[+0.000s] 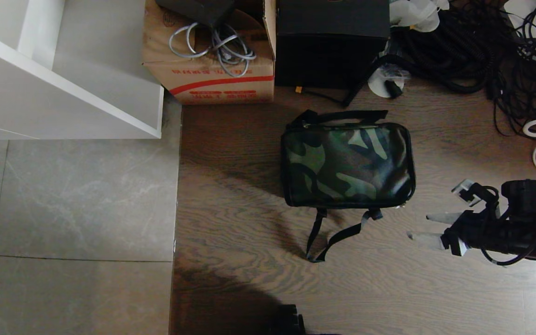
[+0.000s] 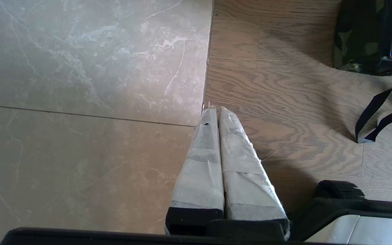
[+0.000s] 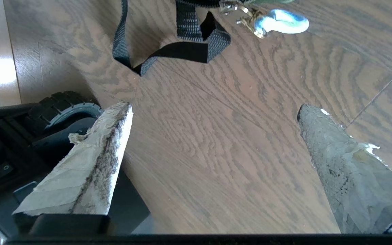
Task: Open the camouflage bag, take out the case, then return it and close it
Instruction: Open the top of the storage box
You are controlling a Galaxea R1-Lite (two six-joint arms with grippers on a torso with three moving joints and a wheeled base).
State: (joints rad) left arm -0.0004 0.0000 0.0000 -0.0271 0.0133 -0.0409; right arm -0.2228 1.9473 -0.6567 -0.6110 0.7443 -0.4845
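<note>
The camouflage bag (image 1: pixel 347 164) lies flat on the wooden floor with its zipper edge looking shut, its black straps (image 1: pixel 331 235) trailing toward me. Beside the bag's near right corner, my right gripper (image 1: pixel 419 227) hovers open over bare floor with nothing between its fingers. In the right wrist view the white zipper pull (image 3: pixel 281 21) and a strap loop (image 3: pixel 182 51) lie ahead of the right gripper (image 3: pixel 214 110). My left gripper (image 2: pixel 216 109) is shut and empty, parked high over the seam between tile and wood; a corner of the bag (image 2: pixel 369 34) shows far off. The case is in view.
Behind the bag stand a tall black box (image 1: pixel 331 42) and a cardboard box (image 1: pixel 210 74) holding grey cables. A tangle of black cables (image 1: pixel 472 46) fills the back right. A white cabinet (image 1: pixel 63 83) stands at the back left on grey tiles (image 1: pixel 72 209).
</note>
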